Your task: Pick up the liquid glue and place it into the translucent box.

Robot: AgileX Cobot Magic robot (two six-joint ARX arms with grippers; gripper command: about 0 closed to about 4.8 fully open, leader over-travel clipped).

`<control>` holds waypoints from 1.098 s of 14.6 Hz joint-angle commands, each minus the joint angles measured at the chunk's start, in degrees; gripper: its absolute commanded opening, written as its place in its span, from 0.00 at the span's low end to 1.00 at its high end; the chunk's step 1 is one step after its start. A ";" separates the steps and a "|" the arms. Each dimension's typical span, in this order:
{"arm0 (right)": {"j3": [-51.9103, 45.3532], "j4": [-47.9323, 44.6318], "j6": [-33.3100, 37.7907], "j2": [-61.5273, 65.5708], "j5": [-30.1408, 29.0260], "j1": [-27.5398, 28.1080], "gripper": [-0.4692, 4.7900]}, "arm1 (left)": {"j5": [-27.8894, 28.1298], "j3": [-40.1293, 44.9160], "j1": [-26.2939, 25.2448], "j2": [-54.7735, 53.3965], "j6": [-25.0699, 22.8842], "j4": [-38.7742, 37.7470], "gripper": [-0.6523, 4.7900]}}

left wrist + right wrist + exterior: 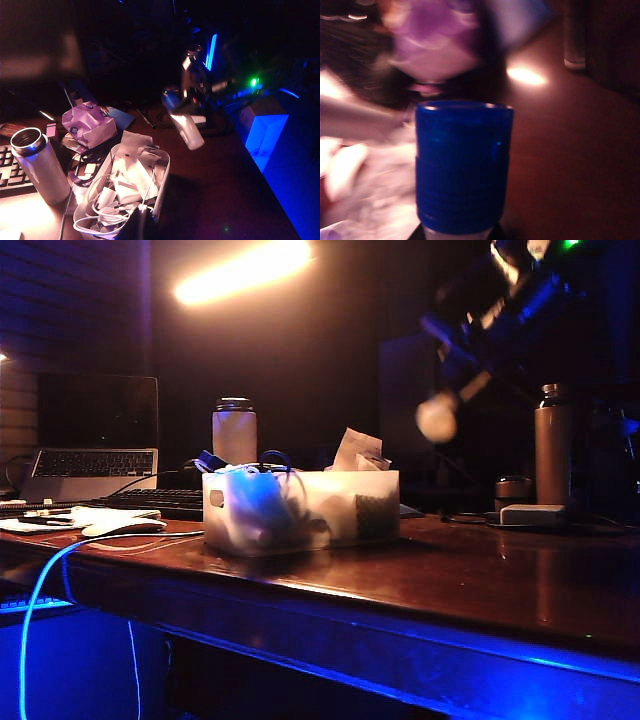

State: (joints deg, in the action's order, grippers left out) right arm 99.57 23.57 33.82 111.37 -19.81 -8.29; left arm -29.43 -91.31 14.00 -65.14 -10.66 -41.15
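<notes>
The liquid glue [437, 418], a whitish bottle, hangs blurred in the air to the right of and above the translucent box [340, 490]. My right gripper [472, 388] is shut on it. In the right wrist view its dark blue cap [464, 165] fills the middle, and dark fingertips [418, 233] clamp the bottle just below the cap. From the left wrist view the glue [188, 131] floats beyond the box rim [163, 175], tilted. My left gripper [138, 227] hovers over the near end of the box, its dark jaws pressed together with nothing in them.
Cables and paper fill the box. A white dark-lidded flask [234, 430] stands behind it, with a laptop [95, 440] and keyboard [160, 502] to the left. A tall thermos [552, 445] and a flat whitish block [532, 514] are at the right. A purple bag [87, 124] lies beyond the box.
</notes>
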 commanded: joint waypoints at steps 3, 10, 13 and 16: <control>1.53 -11.78 5.25 -0.20 -0.79 -7.19 0.21 | -0.39 -0.28 0.07 0.17 0.11 1.07 0.11; 1.53 -22.60 12.44 6.01 9.40 -18.01 0.21 | -0.39 -0.28 0.07 0.17 0.11 0.94 0.11; 1.51 -22.56 12.70 9.44 9.42 -17.97 0.26 | -0.42 -0.28 0.07 0.20 0.13 0.94 0.11; 1.51 -22.36 12.70 9.35 9.42 -17.81 0.89 | -0.39 -0.28 0.07 0.17 0.13 0.92 0.11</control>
State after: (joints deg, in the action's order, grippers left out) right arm 100.60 2.57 46.26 121.34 -10.52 -26.17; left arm -29.47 -91.31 14.00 -65.14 -10.63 -40.97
